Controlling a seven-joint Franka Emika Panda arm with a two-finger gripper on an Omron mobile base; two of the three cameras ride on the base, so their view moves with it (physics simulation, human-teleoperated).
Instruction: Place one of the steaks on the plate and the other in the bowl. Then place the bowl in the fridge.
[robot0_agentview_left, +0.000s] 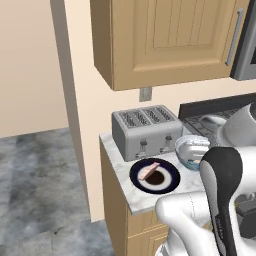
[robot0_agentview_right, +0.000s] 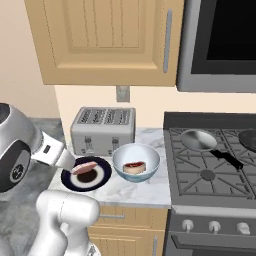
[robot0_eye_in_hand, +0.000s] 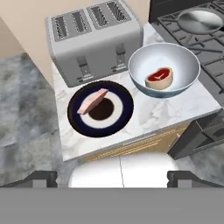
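Gripper (robot0_eye_in_hand: 112, 178): fingers spread wide, nothing held.
Plate (robot0_eye_in_hand: 123, 114): pale steak (robot0_eye_in_hand: 92, 101) placed.
Bowl (robot0_eye_in_hand: 185, 58): red steak (robot0_eye_in_hand: 159, 77) placed.
Remaining: bowl to fridge.

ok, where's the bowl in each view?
Left base view: bowl at right of centre, right of the toaster, partly behind the arm.
Right base view: bowl at centre, between the plate and the stove, dark red steak inside.
Hand view: bowl at upper right, steak inside.
Shared landmark: the toaster, just behind the plate in all three.
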